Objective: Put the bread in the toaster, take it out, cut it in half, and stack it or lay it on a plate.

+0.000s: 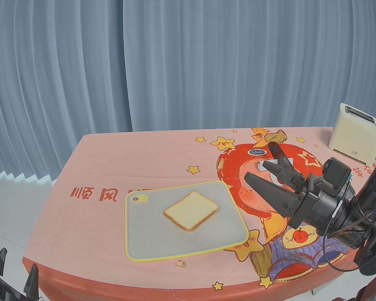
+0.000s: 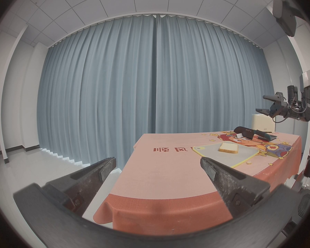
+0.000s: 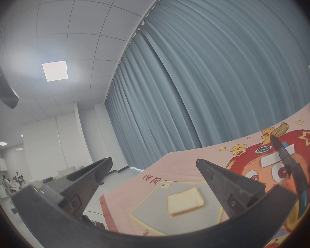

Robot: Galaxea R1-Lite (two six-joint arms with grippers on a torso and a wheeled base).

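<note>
Here the right gripper (image 1: pixel 256 169) hangs over the table (image 1: pixel 113 164) with its two fingers spread wide, and nothing is between them. The bread (image 1: pixel 191 210), one whole slice, lies flat on the grey cutting board (image 1: pixel 154 239), to the left of this gripper's fingertips and lower than them, clearly apart from them. A knife (image 1: pixel 276 150) with a dark blade lies on the tablecloth just beside the right gripper, on its far side, partly hidden by the fingers. The toaster (image 1: pixel 357 133) stands upright well behind this gripper and to its right, near the far corner of the table. A small crumb (image 1: pixel 180 264) lies just in front of the board. The left gripper (image 1: pixel 16 268) is also released and empty. It is low, off the near left corner of the table, and the board with the bread is well apart from it, ahead and to its right.
</note>
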